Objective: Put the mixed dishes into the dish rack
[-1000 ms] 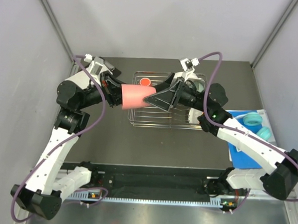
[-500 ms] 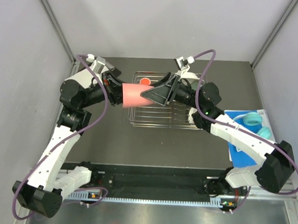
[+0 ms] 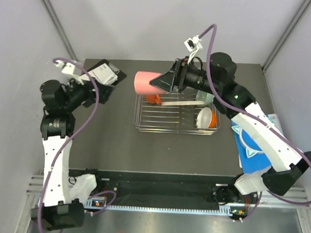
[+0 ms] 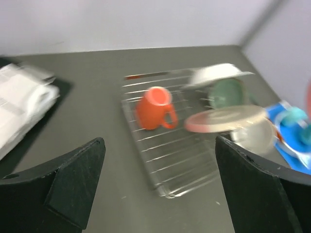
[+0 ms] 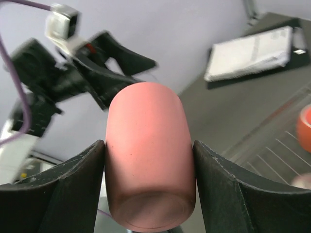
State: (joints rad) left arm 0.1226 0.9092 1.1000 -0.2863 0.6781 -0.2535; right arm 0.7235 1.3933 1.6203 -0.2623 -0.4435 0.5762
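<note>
Dark grey surface [image 3: 107, 140] between pale walls; dish rack [image 3: 170, 129] sits at the centre rear. Right claw [image 3: 156, 83] is clenched on the salmon-pink cup [image 3: 146, 82]; cup lies sideways in the air over the rack's far left corner, above the bars and not touching them; the right wrist view shows one finger pressed to each side of its wall. Left claw [image 4: 159, 145] is released, fingers wide apart, nothing between them, off to the left near the black-and-white booklet [image 3: 103, 72]. Change from half a second ago: both claws then met at the cup over the rack's left side; the left arm has since swung away and let go, and the right alone carries the cup, now further back. Orange handled mug [image 4: 153, 109] lies in the rack's left part; mint green bowl [image 4: 226, 92], pink-and-cream plate [image 4: 223, 119] and white plate [image 4: 216, 73] sit at its right, blurred. Print on the booklet is too small to read; no brand or label legible elsewhere.
</note>
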